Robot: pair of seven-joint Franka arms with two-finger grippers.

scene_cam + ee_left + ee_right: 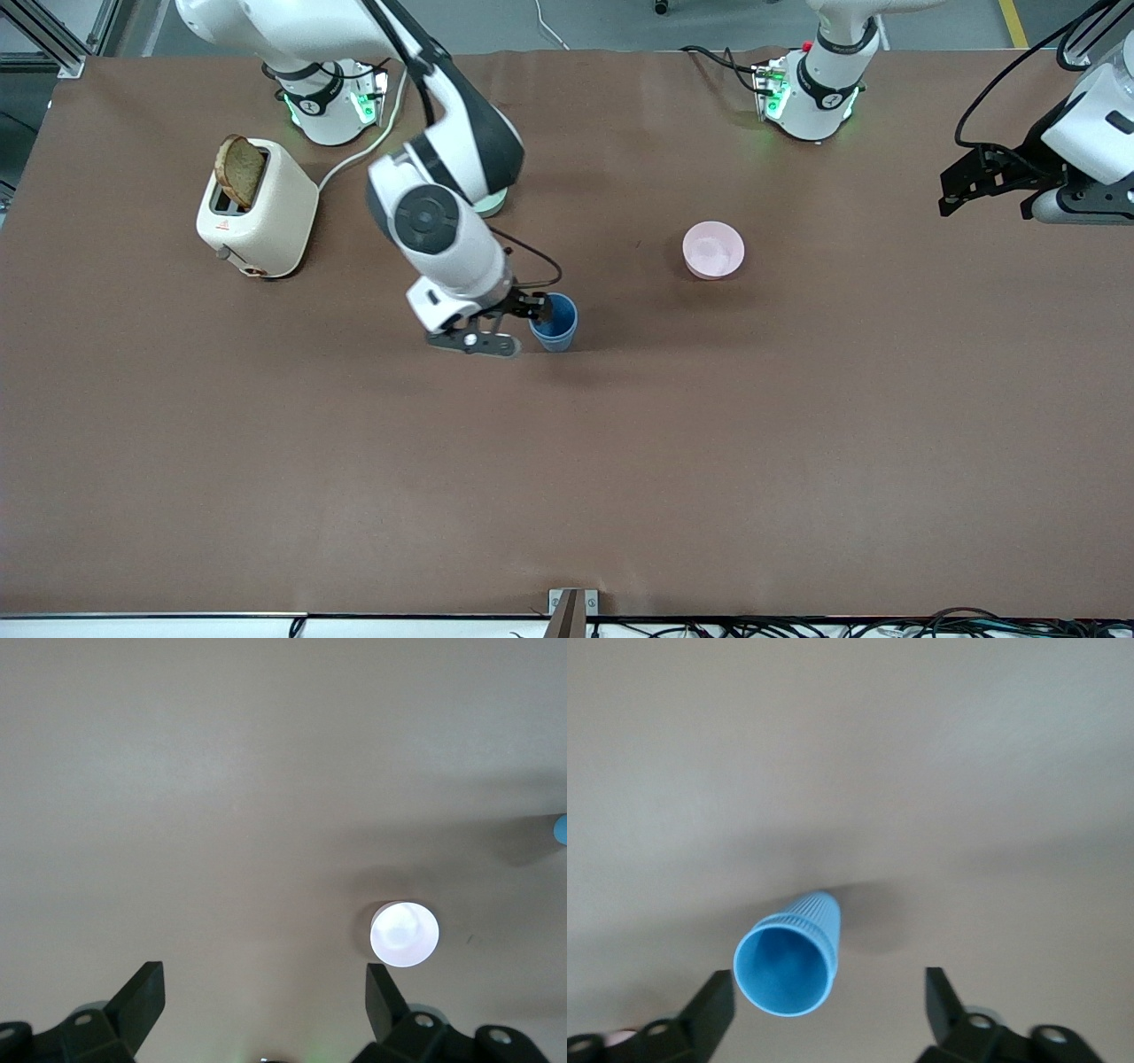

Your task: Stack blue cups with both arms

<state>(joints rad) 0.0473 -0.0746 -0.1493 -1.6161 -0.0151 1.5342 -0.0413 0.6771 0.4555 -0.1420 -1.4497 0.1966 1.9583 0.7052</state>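
Observation:
One blue cup stands upright on the brown table, near its middle. It also shows in the right wrist view, open mouth up. No second blue cup shows apart from it; I cannot tell whether one sits nested inside. My right gripper is open and empty well above the cup's rim, and the cup lies between its spread fingers, close to one of them. My left gripper is open and empty, held high over the left arm's end of the table. A sliver of the cup shows in the left wrist view.
A pink bowl sits between the cup and the left arm's base; it also shows in the left wrist view. A mint-green bowl is mostly hidden under the right arm. A cream toaster with a toast slice stands toward the right arm's end.

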